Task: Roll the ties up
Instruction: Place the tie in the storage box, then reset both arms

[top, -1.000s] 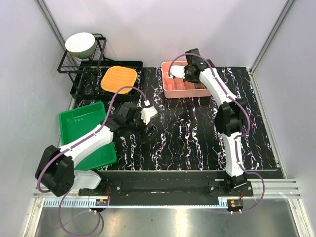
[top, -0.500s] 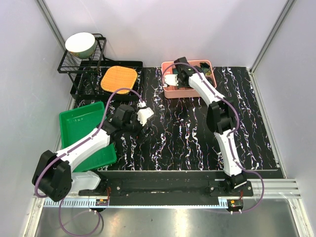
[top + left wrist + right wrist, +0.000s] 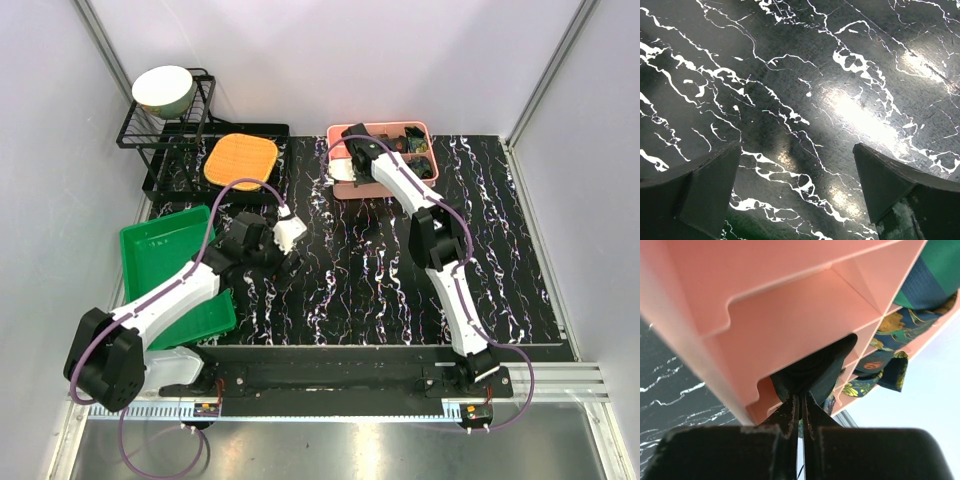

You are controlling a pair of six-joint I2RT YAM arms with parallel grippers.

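A black tie point(image 3: 812, 367) is pinched between the right fingers point(image 3: 788, 416), in the pink tray point(image 3: 765, 315) compartment just beyond their tips. Patterned ties point(image 3: 890, 327) fill compartments farther out. The left fingers point(image 3: 700, 185) are spread wide above the tabletop point(image 3: 815, 75).

One pink tray point(image 3: 352, 190), one green bin point(image 3: 160, 250), one bowl point(image 3: 163, 88).
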